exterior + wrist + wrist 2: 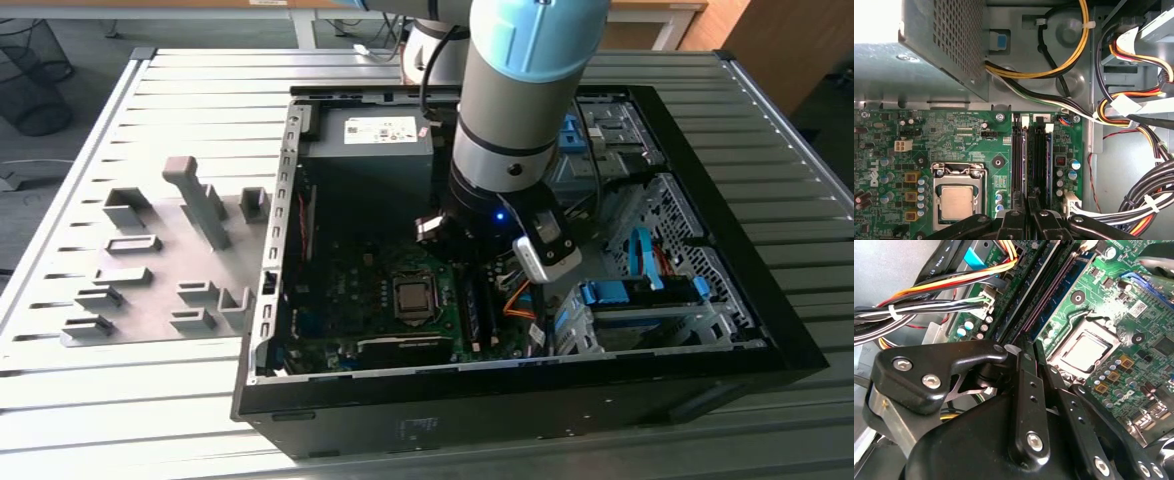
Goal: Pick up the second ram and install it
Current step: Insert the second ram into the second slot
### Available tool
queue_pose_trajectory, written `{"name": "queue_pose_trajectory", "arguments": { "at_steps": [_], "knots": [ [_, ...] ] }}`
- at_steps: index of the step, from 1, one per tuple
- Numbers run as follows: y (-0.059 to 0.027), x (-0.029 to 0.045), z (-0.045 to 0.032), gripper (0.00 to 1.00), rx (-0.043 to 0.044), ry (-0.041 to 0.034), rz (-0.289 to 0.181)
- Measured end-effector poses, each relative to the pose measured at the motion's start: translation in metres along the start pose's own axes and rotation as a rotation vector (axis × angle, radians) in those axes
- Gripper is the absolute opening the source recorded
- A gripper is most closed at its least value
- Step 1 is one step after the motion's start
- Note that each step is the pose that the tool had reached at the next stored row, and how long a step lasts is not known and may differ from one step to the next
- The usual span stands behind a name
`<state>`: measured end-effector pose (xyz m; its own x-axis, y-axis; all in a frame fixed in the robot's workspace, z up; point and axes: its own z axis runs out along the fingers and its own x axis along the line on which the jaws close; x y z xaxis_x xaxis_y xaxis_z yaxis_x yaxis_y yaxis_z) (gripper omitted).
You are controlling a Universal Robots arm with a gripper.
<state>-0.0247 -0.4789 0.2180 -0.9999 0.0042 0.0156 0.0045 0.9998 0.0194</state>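
End effector (1026, 210) hovering over the motherboard's memory slots (1031, 155), fingers drawn together.

Seating seems to be under way: the second ram (1046, 160) is standing in its slot beside the CPU socket (956, 200); whether it is gripped is unclear. Finishing calls for straight, even downward pressure.

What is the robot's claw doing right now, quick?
Claw: fingers pressed together, shut over the memory slots of the motherboard; whether it grips the second ram cannot be told.
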Motion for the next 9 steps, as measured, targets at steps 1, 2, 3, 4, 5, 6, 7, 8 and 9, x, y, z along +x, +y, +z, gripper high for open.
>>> {"name": "queue_pose_trajectory", "arguments": {
  "at_steps": [1,2,3,4,5,6,7,8,9],
  "knots": [
    [0.0000,0.0000,0.0002,0.14,0.0000,0.0000,0.000],
    [-0.0001,0.0000,0.0004,0.14,-0.0001,0.0001,0.001],
    [-0.0001,-0.0001,0.0007,0.14,-0.0001,0.0001,0.001],
    [0.0000,-0.0001,0.0012,0.14,-0.0005,-0.0001,0.001],
    [0.0000,-0.0001,0.0013,0.14,-0.0006,0.0000,0.002],
    [0.0000,-0.0001,0.0013,0.14,-0.0009,0.0000,0.002],
    [0.0000,-0.0001,0.0013,0.14,-0.0013,0.0000,0.002],
    [0.0000,-0.0001,0.0013,0.14,-0.0015,0.0000,0.002],
    [0.0000,-0.0001,0.0013,0.14,-0.0015,0.0000,0.002]
  ]
}}
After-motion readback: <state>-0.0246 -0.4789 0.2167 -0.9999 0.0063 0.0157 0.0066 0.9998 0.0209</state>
